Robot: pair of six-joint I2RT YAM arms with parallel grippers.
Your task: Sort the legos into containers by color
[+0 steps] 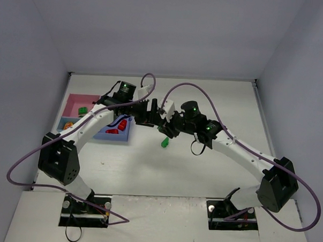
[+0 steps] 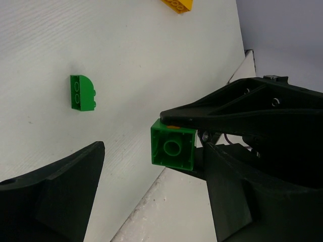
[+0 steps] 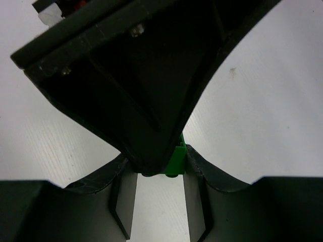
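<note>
Seen from above, the two arms meet over the middle of the white table. The left gripper and right gripper are nose to nose, and what passes between them is hidden from there. At the far left sit the joined containers: a pink tray with green pieces in it, a small light-blue tray, and a blue tray holding red bricks. A loose green piece shows just in front of the grippers.

The left wrist camera fills in the hidden part. The right gripper pinches a square green brick top and bottom, held above the table. The left gripper's own fingers stand wide apart on either side, gripping nothing. On the table behind lie a rounded green brick and, at the top edge, a yellow brick.

The right wrist camera shows only a sliver of that held brick, clamped between its fingers, with the left gripper's black body filling most of the view.
</note>
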